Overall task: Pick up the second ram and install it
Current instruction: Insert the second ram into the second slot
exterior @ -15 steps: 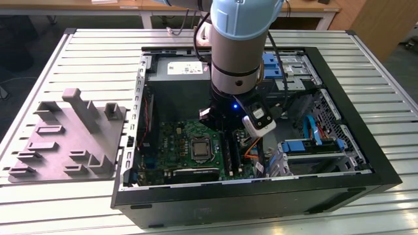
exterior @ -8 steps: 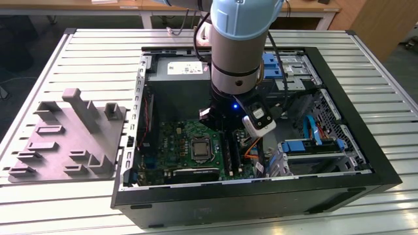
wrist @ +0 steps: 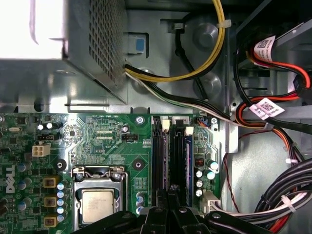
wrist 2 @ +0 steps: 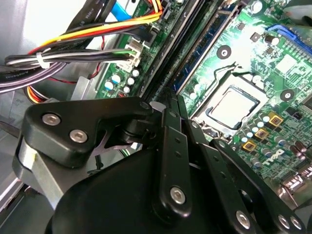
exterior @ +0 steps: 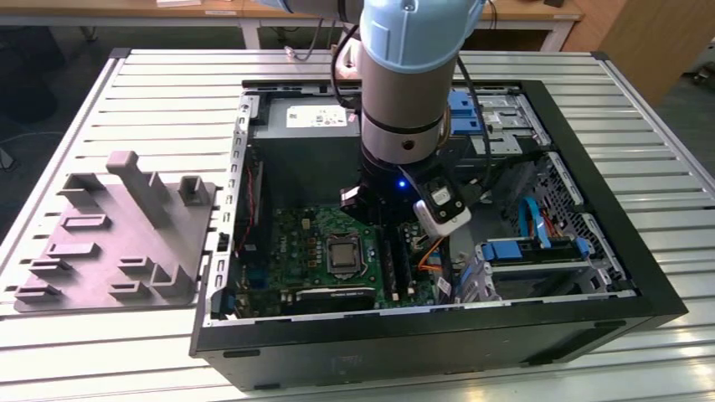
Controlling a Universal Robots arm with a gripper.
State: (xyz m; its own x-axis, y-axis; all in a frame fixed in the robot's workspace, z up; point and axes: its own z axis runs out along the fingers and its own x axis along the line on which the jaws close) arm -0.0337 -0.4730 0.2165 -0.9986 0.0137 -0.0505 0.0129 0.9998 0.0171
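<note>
Above the motherboard (wrist: 122, 146) I see free room around the processor socket (wrist: 97, 204). Bundled cables (wrist: 282, 195) crowd the side beyond its memory slots (wrist: 170, 156), and the power supply (wrist: 73, 44) walls another edge.

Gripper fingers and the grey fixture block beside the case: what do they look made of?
The gripper links look like matte black plastic or coated metal, joined by bright metal screws; which one is unclear. The fixture block, on the exterior view's left, looks like matte grey plastic, uniform and dull, possibly printed. It sits on a ribbed, pale metal table.

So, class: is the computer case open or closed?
Open: the computer case lies on its side with no panel over it, and the motherboard is exposed.
</note>
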